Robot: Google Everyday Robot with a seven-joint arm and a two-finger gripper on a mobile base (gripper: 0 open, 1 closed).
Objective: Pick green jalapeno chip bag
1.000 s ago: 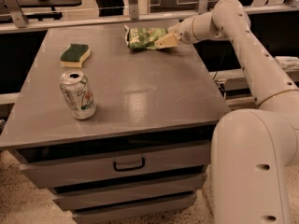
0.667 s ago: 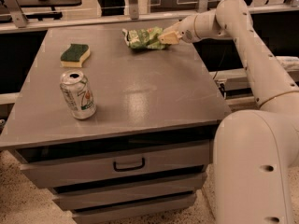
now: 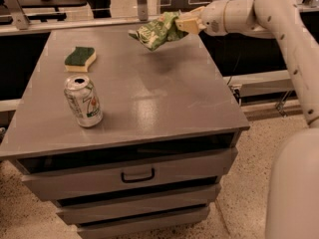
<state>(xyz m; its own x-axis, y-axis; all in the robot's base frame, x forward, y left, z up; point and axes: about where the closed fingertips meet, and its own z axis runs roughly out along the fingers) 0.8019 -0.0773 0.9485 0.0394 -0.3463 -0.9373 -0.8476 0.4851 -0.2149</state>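
The green jalapeno chip bag [image 3: 155, 31] is crinkled light green foil with white print. It hangs in the air above the far right part of the grey cabinet top [image 3: 149, 93], with its shadow on the surface below. My gripper [image 3: 183, 23] reaches in from the right on a white arm and is shut on the bag's right end. The bag tilts down to the left, clear of the surface.
A yellow sponge with a dark green top [image 3: 80, 58] lies at the far left. A silver-green soda can [image 3: 82, 101] stands upright near the left front. The cabinet has drawers [image 3: 137, 173] below. A railing and dark shelving stand behind the cabinet.
The bag lay on the far edge of the top with my gripper at its right end. Now my gripper has closed on it and lifted it off the surface.
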